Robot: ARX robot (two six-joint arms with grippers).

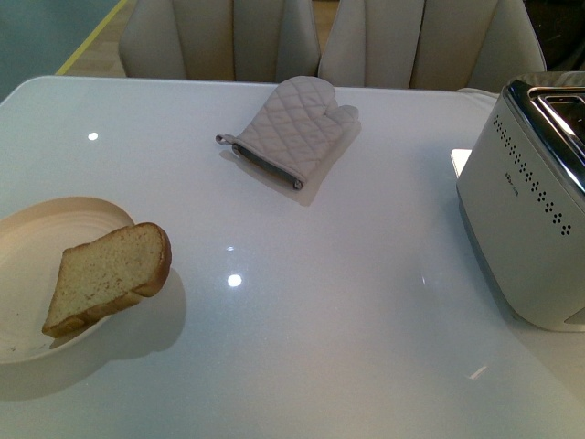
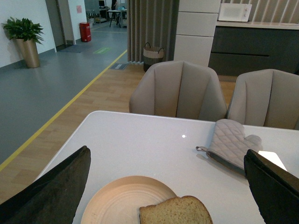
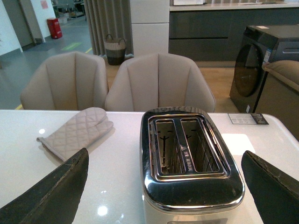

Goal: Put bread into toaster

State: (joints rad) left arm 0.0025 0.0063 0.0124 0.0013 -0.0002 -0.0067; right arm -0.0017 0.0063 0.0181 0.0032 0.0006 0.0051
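A thick slice of light-brown bread [image 1: 110,274] leans on the edge of a round cream plate [image 1: 37,247] at the table's front left. The white toaster [image 1: 530,210] with a chrome slotted top stands at the right edge. Neither arm shows in the front view. In the left wrist view my left gripper [image 2: 168,186] is open and empty, above the plate [image 2: 117,198] and the bread [image 2: 177,211]. In the right wrist view my right gripper [image 3: 166,186] is open and empty, above the toaster [image 3: 189,184], whose two slots are empty.
A quilted grey oven mitt [image 1: 297,128] lies at the table's far middle; it also shows in the left wrist view [image 2: 229,142] and the right wrist view [image 3: 77,130]. Beige chairs [image 1: 219,37] stand behind the white table [image 1: 347,302].
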